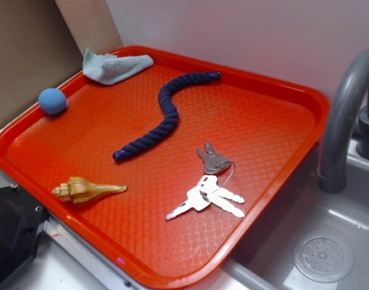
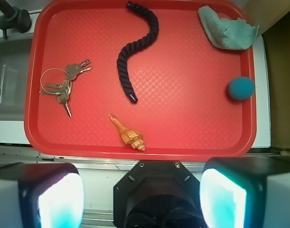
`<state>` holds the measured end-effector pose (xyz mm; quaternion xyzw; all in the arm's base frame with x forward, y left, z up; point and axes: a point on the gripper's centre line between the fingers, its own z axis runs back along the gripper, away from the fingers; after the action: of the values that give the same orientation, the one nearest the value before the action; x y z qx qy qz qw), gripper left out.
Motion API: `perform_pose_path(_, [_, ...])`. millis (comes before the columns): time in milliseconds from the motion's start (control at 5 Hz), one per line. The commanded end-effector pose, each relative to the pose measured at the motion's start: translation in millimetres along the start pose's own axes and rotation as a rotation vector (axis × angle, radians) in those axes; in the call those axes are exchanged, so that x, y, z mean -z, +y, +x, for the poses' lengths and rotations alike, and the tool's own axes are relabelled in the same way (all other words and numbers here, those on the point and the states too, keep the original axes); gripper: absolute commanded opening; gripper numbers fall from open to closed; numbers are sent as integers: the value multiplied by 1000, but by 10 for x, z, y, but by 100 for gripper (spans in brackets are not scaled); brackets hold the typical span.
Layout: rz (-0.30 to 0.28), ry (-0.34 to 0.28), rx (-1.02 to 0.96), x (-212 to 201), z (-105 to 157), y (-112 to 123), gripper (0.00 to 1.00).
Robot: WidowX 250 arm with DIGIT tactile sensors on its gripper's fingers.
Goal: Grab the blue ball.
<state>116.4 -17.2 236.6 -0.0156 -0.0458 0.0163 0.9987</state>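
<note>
tray: the red tray (image 2: pixel 140 142) fills most of the wrist view and carries every loose thing; a sink (image 1: pixel 329 241) with a grey tap (image 1: pixel 342 121) lies beside one of its edges.
end effector: the end effector (image 2: pixel 141 199) hangs high over the tray's near edge, its two fingers (image 2: pixel 59 199) spread wide with nothing between them.
rope: a dark blue rope (image 2: pixel 135 52) curves through the middle of the tray, well apart from the ball.
cloth: a pale folded cloth (image 2: pixel 226 31) sits in the far right corner, near the ball but not touching it.
keys: a bunch of keys (image 2: pixel 64 85) lies toward the left side, by the sink.
shell: a tan seashell (image 2: pixel 127 135) lies close to the near edge, just ahead of the end effector.
ball: the blue ball (image 2: pixel 241 88) rests at the tray's right edge, against the raised rim.
direction: in the wrist view the ball lies ahead and well to the right of the end effector.
axis: the ball is round, so no finger angle looks favoured.
room: the tray floor is open on the ball's inner side; the rim on its outer side likely crowds one finger.
</note>
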Motion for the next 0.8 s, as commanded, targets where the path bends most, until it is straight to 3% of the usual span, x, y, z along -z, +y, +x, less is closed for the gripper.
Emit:
perform_pose_path(0, [0,0,0,0,0,0,100])
perform_pose_path(200, [176,-71,-238,522,393,502,100])
perform_pose_path(400, [259,-52,-479,1001,569,1050,100])
perform_pose_path(600, [330,-60,-724,1393,464,1433,100])
